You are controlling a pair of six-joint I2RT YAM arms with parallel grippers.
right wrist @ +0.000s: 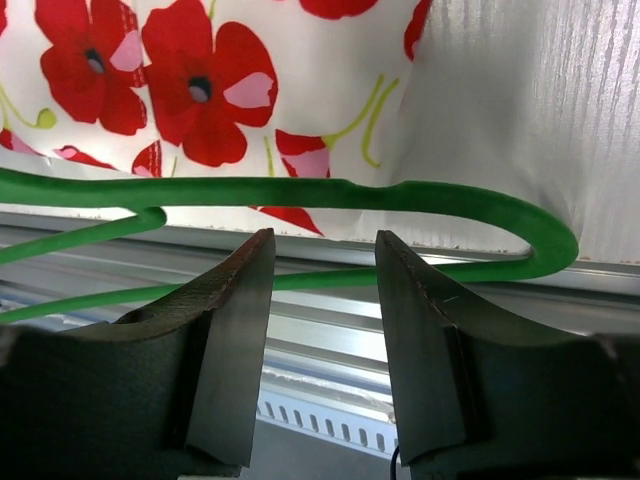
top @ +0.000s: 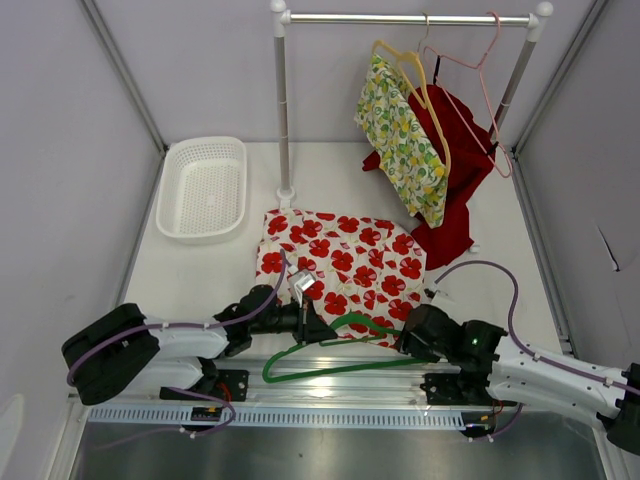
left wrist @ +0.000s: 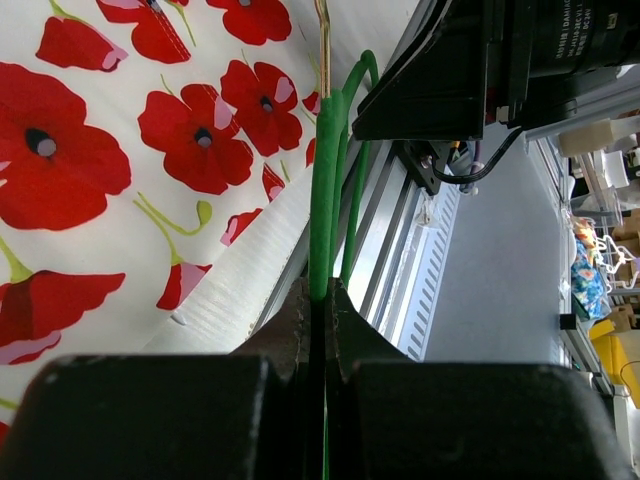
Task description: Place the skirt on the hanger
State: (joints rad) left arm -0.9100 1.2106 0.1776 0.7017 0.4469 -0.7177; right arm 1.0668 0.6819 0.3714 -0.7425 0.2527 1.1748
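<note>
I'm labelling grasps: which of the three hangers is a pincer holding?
The green hanger, lying beside the poppy skirt, clamped in the left pincer. The yellow hanger and pink hanger hang on the rail, untouched.

Top view: bright, even, diffuse overhead light; shadows soft and faint. White glare patch on ribbed aluminium rail (top: 330, 381) along near worktop edge. Left wrist view: left gripper's black fingers (left wrist: 285, 335) dark, blurred up close; white red-poppy fabric skirt (left wrist: 120, 150) sharp. Right wrist view: rail glare behind thin green plastic hanger (right wrist: 300, 192); right gripper's fingers (right wrist: 225, 330) underlit.
</note>
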